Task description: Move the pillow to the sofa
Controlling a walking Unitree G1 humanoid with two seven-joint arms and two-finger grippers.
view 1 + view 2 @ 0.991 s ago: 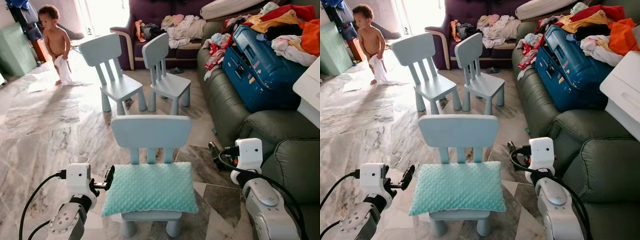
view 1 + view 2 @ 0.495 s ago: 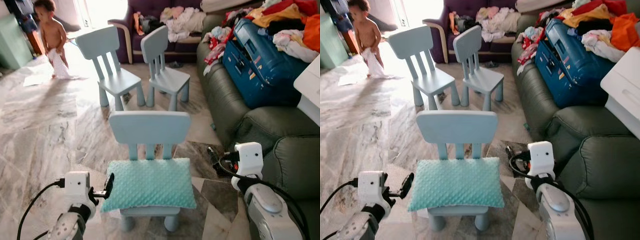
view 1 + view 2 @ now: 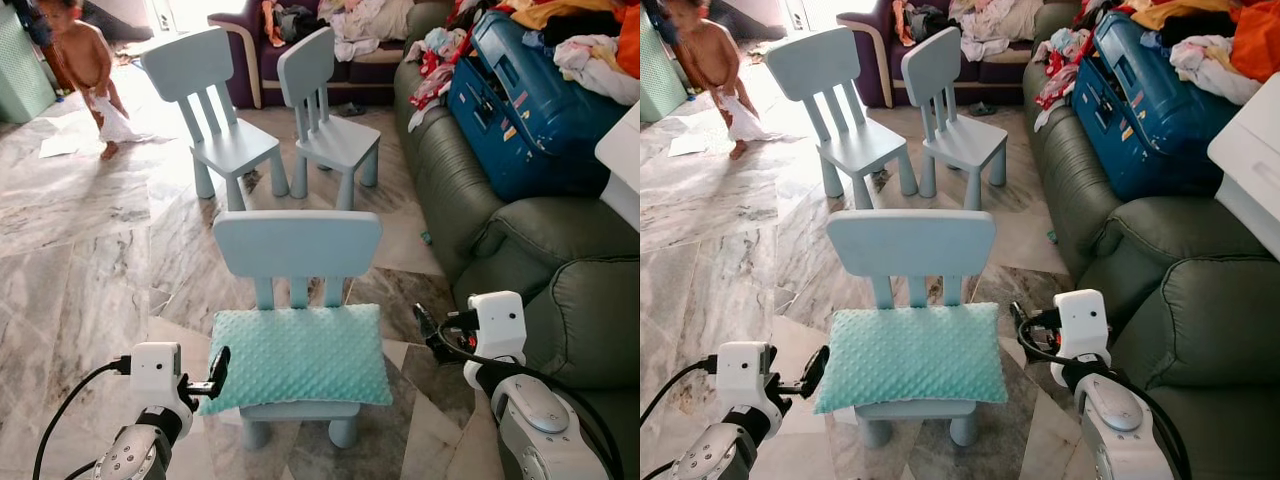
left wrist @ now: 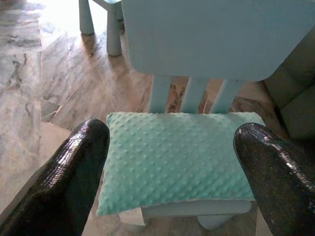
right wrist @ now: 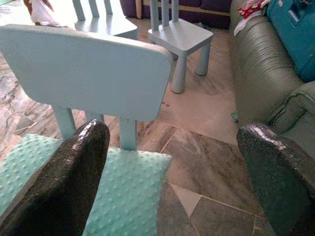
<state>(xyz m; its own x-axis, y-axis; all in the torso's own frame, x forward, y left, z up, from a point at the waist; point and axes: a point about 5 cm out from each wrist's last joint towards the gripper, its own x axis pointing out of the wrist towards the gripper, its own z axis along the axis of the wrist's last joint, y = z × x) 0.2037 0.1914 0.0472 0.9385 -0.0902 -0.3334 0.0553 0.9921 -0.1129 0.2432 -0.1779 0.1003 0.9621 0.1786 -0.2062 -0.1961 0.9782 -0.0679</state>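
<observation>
A teal dotted pillow (image 3: 295, 355) lies flat on the seat of a small light-blue chair (image 3: 297, 245) right in front of me. My left gripper (image 3: 215, 372) hovers at the pillow's left front corner, open. My right gripper (image 3: 425, 325) hangs open beside the pillow's right edge, over the floor between the chair and the green sofa (image 3: 520, 240). In the right wrist view the pillow's corner (image 5: 128, 187) sits below the chair back (image 5: 88, 69).
A blue suitcase (image 3: 520, 100) and piled clothes cover the far part of the green sofa. Two more small chairs (image 3: 215, 110) (image 3: 325, 110) stand behind. A child (image 3: 85, 70) stands at the far left on the marble floor. A white object (image 3: 625, 165) juts in at right.
The camera has shifted, so the whole scene sits higher and closer. The child has stepped a little. The pillow stays on the chair, and both grippers stay beside it.
</observation>
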